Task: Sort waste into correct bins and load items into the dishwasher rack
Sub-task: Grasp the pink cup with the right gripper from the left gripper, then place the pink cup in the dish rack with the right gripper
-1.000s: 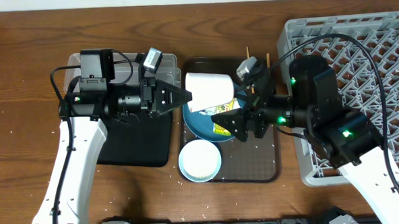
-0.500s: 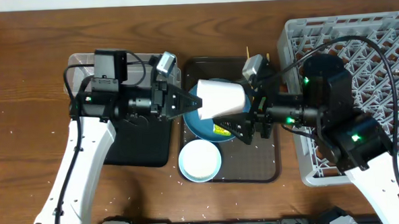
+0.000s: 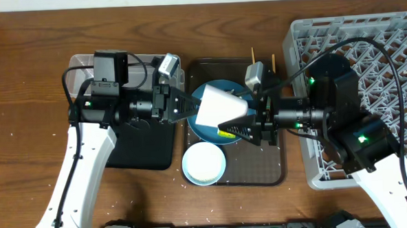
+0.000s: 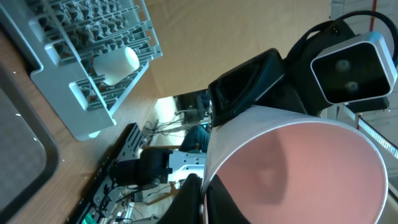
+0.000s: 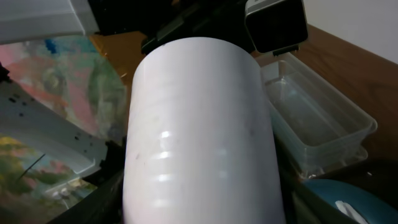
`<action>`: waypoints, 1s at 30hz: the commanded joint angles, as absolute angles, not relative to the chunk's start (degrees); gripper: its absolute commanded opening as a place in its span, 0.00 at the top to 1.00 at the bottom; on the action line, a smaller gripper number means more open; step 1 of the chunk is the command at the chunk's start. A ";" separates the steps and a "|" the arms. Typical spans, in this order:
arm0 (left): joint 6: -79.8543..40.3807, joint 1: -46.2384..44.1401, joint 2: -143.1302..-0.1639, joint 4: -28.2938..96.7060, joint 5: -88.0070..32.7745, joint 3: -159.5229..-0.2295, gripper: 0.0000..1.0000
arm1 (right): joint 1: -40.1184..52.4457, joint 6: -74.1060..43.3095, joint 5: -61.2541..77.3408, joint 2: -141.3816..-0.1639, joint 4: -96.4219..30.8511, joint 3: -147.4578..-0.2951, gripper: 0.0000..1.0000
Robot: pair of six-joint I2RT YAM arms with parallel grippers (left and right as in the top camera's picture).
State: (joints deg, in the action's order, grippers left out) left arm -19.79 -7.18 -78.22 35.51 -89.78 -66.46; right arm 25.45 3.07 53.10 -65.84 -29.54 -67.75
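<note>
The cup, white outside and pink-tinted inside, hangs above the counter over the dark blue plate, which sits on the brown serving tray. It is level with both wrists and touches nothing below it. Its long axis runs roughly across the counter from one arm to the other, slightly skewed. The left wrist view looks straight into the open mouth, so the mouth faces the left arm and the closed end faces the right arm. The left fingers are starting to open at the rim at the mouth, one inside the wall and one outside, to let go of the cup. The right fingers stand to either side of the closed end. The cup wall fills the right wrist view, and the pads bear on it. Both forearms reach inward and lie nearly level, with the fingers pointing at each other along the cup's axis. The dishwasher rack lies on the right arm's side, well apart from the left arm. We therefore judge this to be a handover. The right fingers have closed across the wall, square to the axis, and the left fingers are starting to let go of the rim.
</note>
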 commanded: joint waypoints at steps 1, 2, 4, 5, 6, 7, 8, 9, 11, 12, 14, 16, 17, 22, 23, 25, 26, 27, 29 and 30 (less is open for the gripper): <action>-20.91 -7.31 -77.69 35.53 -90.13 -67.40 0.66 | 25.15 3.42 56.27 -63.90 -30.46 -67.70 0.48; -20.91 -7.31 -77.69 35.53 -90.13 -67.40 0.54 | 24.49 2.81 54.08 -63.20 -31.48 -67.72 0.47; -20.88 -7.31 -77.69 35.53 -90.13 -67.40 0.41 | 22.37 0.03 46.09 -61.39 -34.83 -67.79 0.47; -20.86 -7.31 -77.69 35.53 -90.13 -67.40 0.38 | 21.17 -1.58 42.17 -60.45 -36.58 -67.83 0.47; -20.86 -7.31 -77.69 35.53 -90.13 -67.40 0.37 | 19.75 -3.46 38.48 -59.31 -38.39 -67.83 0.48; -20.86 -7.31 -77.69 35.53 -90.13 -67.40 0.36 | 17.91 -5.65 34.68 -58.06 -40.47 -67.83 0.48; -20.86 -7.31 -77.69 35.53 -90.13 -67.40 0.35 | 15.84 -7.86 30.85 -56.71 -42.72 -67.83 0.48; -20.86 -7.31 -77.69 35.53 -89.93 -67.40 0.35 | 13.78 -10.07 27.03 -55.66 -44.80 -67.83 0.48; -20.84 -7.33 -77.69 35.55 -89.30 -67.40 0.35 | 8.84 -15.27 18.04 -53.89 -49.28 -67.83 0.48; -20.82 -7.31 -77.69 35.53 -89.30 -67.40 0.35 | 5.91 -17.82 13.28 -53.17 -51.72 -67.83 0.49; -20.80 -7.31 -77.69 35.55 -89.30 -67.40 0.35 | -0.01 -22.57 4.51 -52.42 -56.40 -67.83 0.49; -20.67 -7.33 -77.69 35.55 -89.32 -67.40 0.34 | -6.26 -26.81 -3.33 -52.40 -60.45 -67.83 0.50; -20.62 -7.33 -77.69 35.55 -89.32 -67.40 0.34 | -10.11 -28.60 -6.61 -52.69 -62.11 -67.83 0.50; -20.60 -7.33 -77.69 35.55 -89.30 -67.40 0.34 | -25.43 -29.34 -6.46 -56.66 -61.56 -67.83 0.51; -20.58 -7.33 -77.69 35.55 -89.32 -67.40 0.34 | -27.86 -29.34 -5.67 -57.74 -61.25 -67.83 0.51; -20.16 -7.33 -77.69 35.57 -89.32 -67.40 0.34 | -32.56 -29.34 -3.25 -60.47 -61.17 -67.83 0.52; -19.97 -7.33 -77.69 35.57 -89.32 -67.40 0.34 | -35.07 -29.32 -1.19 -62.46 -61.34 -67.83 0.52; -19.97 -7.33 -77.69 35.57 -89.30 -67.40 0.34 | -36.64 -29.30 0.58 -64.12 -61.58 -67.83 0.52; -19.77 -7.33 -77.69 35.57 -89.30 -67.40 0.34 | -39.00 -29.28 3.16 -68.05 -62.61 -67.83 0.52; -19.31 -7.33 -77.69 35.57 -89.30 -67.40 0.34 | -39.75 -29.28 3.90 -70.26 -63.26 -67.83 0.52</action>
State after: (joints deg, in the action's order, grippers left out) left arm -20.91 -7.25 -78.22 35.64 -89.19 -66.48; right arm -37.47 -28.12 -0.03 -66.32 -62.43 -67.72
